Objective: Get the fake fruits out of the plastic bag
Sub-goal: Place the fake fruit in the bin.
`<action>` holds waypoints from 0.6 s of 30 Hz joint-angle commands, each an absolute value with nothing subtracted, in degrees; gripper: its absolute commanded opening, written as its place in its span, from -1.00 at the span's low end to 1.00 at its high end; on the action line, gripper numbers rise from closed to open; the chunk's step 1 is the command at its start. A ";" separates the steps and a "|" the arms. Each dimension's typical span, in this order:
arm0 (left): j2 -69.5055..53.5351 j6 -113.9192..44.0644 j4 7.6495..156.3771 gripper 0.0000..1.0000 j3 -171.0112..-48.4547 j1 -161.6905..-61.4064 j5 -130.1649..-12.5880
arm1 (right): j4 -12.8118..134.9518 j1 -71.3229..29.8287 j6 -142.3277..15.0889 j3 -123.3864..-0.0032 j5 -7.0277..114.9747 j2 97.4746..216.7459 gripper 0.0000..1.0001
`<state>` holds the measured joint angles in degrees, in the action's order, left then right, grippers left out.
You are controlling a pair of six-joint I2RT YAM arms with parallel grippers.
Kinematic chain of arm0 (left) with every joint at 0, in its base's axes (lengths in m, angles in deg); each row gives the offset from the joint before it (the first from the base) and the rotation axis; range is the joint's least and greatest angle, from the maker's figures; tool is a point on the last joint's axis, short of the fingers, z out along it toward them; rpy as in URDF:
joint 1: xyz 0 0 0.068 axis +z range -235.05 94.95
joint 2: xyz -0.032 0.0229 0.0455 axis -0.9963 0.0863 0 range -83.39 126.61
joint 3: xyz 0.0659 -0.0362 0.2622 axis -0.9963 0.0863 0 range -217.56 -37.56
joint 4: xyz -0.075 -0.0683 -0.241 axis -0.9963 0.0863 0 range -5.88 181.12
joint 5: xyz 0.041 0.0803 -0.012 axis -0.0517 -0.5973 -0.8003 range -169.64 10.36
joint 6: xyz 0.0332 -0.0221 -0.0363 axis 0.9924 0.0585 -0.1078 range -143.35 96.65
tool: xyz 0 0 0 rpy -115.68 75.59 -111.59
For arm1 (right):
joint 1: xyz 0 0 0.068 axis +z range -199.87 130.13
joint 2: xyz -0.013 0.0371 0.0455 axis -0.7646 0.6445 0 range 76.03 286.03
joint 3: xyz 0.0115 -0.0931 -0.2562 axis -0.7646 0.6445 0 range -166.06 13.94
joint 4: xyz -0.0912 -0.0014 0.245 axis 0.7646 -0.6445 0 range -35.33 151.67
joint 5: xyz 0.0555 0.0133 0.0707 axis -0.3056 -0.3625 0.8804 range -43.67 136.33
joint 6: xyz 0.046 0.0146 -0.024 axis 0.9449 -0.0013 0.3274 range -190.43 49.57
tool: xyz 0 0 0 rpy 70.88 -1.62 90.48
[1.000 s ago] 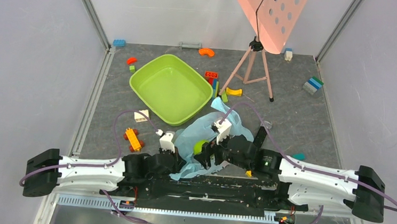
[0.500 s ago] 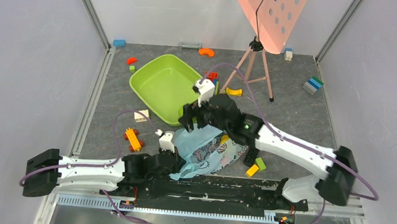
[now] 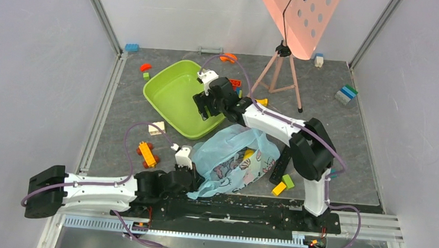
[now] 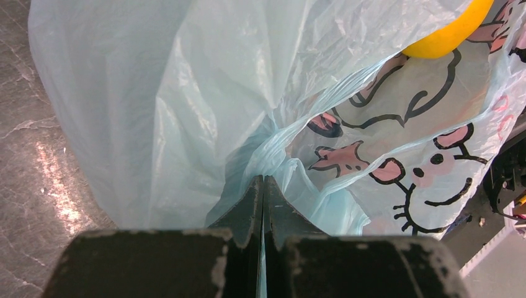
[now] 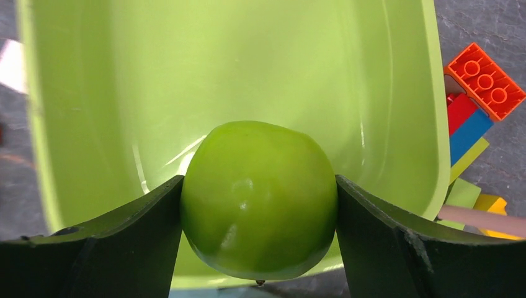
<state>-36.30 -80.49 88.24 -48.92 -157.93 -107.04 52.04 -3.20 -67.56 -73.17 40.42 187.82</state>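
The plastic bag (image 3: 235, 161) is lying crumpled on the grey table (image 3: 335, 127), just in front of the arm bases. Its long axis is running on a slant, from the near-left corner out toward the far right. The cartoon prints are facing up and to the right. A yellow fruit (image 4: 443, 37) is showing among the folds at the far end, partly behind the printed film. I can't tell exactly where the bag's mouth is sitting.

The left gripper (image 4: 263, 186) is lying low at that near-left corner. Its jaws are pressed right together on a bunched pleat of the thin blue film, so it is pinching the bag and nothing else.

The right gripper (image 5: 259, 205) is reaching out over the lime-green tub (image 3: 172, 96), above the tub's right-hand side. Its fingers (image 5: 142, 230) are standing wide apart and clamping the green apple (image 5: 259, 186) between them, one pad touching each flank. The apple is round and glossy, with a small dark nub pointing down at its lower edge, and it is hanging clear above the tub's floor. Coloured toy blocks (image 5: 485, 81) are lying on the table just beside the tub's rim.
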 commanded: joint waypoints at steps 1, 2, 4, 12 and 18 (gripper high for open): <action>-37.86 -80.94 87.09 -0.96 -47.94 -158.17 -109.51 | 54.95 -5.28 -71.33 -78.95 39.37 192.42 0.06; -38.10 -80.92 87.32 -0.96 -47.93 -158.17 -109.60 | 54.95 -5.67 -71.25 -79.41 39.42 193.57 0.06; -38.50 -80.85 87.63 -0.96 -47.93 -158.17 -109.86 | 54.88 -6.31 -71.52 -80.19 39.80 195.36 0.07; -38.76 -79.60 87.55 -0.91 -47.93 -158.17 -109.69 | 54.72 -7.40 -72.52 -80.59 39.84 198.45 0.27; -38.78 -79.67 87.46 -0.92 -47.77 -158.17 -109.56 | 54.98 -7.61 -73.31 -80.36 40.64 197.96 0.46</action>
